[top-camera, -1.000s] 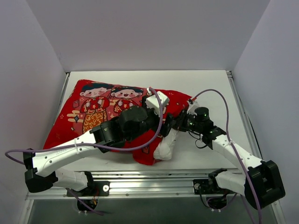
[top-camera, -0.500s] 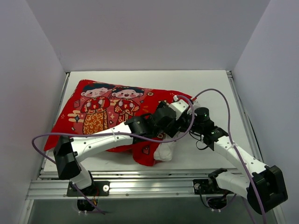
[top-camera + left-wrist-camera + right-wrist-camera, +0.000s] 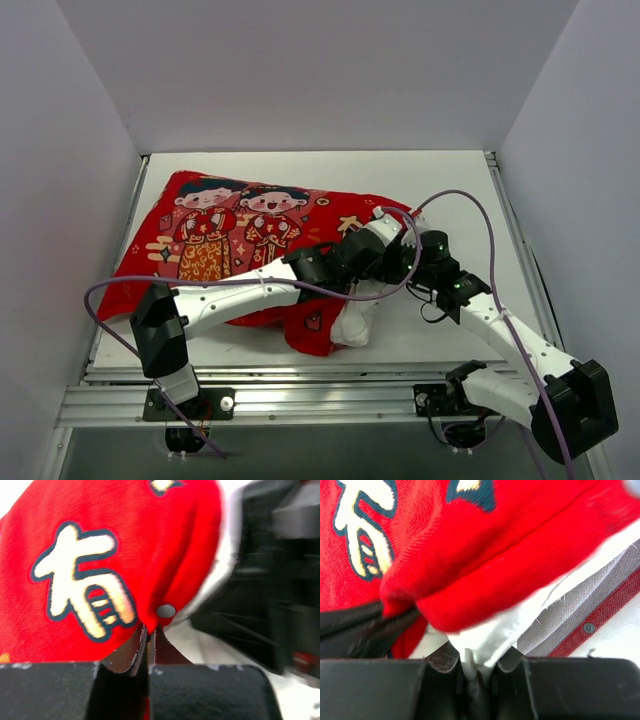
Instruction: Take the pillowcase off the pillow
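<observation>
Pillowcase [image 3: 230, 235] on table [image 3: 450, 190], long axis from left to right, mouth facing right, pillow [image 3: 352, 318] poking out; left gripper [image 3: 148, 635] clamped on red hem; right gripper [image 3: 472, 667] pinching pillow.
</observation>
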Robot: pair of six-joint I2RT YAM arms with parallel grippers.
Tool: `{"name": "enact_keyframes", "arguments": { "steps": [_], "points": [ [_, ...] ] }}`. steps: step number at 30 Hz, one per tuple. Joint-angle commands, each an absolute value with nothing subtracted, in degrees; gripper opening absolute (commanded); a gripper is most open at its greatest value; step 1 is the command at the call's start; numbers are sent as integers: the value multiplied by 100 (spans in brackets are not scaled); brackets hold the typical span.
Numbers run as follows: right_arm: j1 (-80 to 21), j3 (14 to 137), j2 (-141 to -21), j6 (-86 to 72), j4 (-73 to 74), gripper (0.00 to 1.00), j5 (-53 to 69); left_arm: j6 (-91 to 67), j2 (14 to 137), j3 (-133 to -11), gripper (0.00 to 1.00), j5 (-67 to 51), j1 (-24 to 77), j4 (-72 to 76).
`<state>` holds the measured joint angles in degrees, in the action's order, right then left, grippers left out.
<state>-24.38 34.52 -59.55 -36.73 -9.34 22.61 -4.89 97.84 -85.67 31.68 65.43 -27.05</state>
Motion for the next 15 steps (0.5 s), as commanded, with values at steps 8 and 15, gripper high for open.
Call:
{"name": "enact_keyframes", "arguments": {
  "steps": [8,15],
  "points": [
    [-2136,4113,-4738,-3401,-642,0,1819,-1027,8913,-8254,2,5597,5722,-4473],
    [-1732,4253,-4052,-3384,-457,0,1801,-1862,7928,-7630,2,6169,5160,-5466]
  ]
}}
